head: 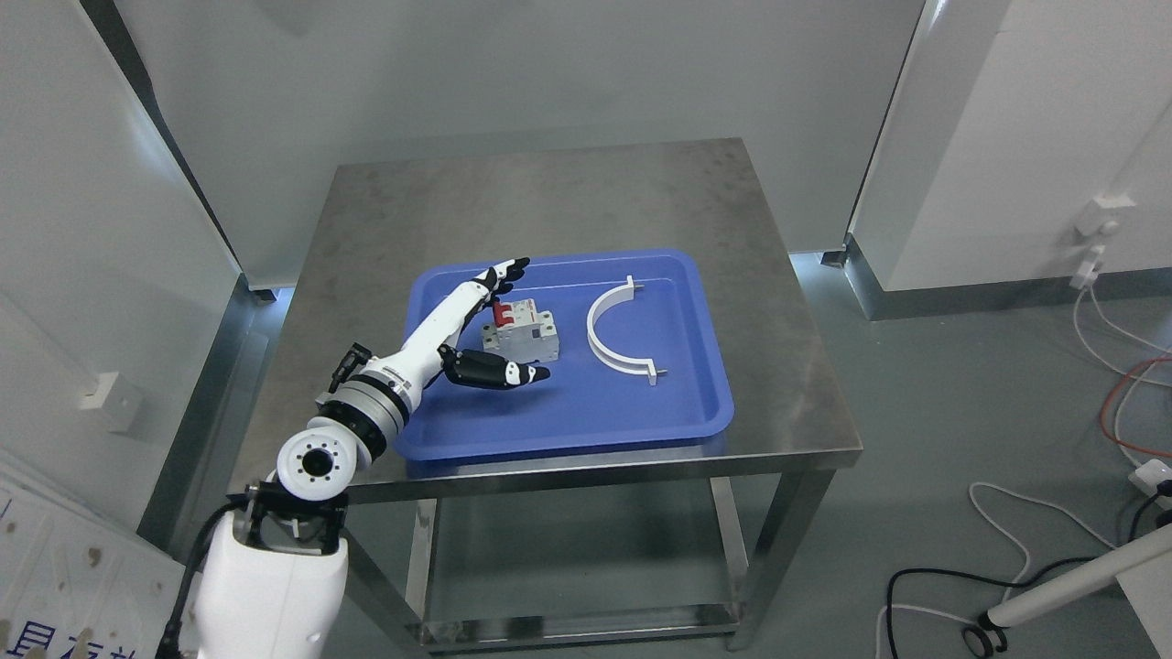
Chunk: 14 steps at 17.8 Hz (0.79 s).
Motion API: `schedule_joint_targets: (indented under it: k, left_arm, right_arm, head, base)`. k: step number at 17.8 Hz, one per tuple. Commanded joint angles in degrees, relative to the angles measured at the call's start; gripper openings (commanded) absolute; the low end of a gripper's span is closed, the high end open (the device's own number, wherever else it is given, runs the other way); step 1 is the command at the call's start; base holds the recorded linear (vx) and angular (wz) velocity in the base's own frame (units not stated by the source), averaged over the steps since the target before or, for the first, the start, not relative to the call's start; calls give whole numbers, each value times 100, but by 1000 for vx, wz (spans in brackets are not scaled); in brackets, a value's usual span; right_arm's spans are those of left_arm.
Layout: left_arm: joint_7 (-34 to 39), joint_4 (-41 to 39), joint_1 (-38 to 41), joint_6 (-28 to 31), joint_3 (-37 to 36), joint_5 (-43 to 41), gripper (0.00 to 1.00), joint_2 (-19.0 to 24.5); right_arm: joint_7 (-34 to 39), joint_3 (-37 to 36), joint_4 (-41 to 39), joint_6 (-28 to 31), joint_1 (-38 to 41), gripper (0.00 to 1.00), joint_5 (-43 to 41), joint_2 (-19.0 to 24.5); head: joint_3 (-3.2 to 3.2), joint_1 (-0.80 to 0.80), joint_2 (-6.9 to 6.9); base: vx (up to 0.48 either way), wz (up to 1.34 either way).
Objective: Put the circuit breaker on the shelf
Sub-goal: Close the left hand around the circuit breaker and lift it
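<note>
The left hand [476,329] comes in from the lower left of the frame, with its fingers spread wide and nothing held in them. The circuit breaker [520,331] sits in the blue tray [568,430] on the steel bench [549,201], in the middle of the frame, right between the long fingers and the thumb. A white curved clip [618,331] lies just to its right. If the hand closes crooked, the breaker could tip or slide away, since the tray floor looks smooth. It might bump the clip too
</note>
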Motion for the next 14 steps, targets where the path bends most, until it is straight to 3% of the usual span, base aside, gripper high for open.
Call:
schedule_joint_targets:
  k: [1,10,14]
  left_arm:
    - [-22,551,-135,7,-123,-866,92,61]
    - [5,656,-135,-54,220,-1139,64,-166]
    - [5,674,-117,-423,379,-1139,38,-360]
  right_arm:
    - [-4,114,0,-603,0,100,0,-100]
    - [5,114,0,-603,0,100,0,-100]
    - [-4,114,0,-603,0,100,0,-100]
  head:
    - [0,0,0]
    - [0,0,0]
    - [0,0,0]
  base:
    - [0,0]
    - [0,0]
    - [0,0]
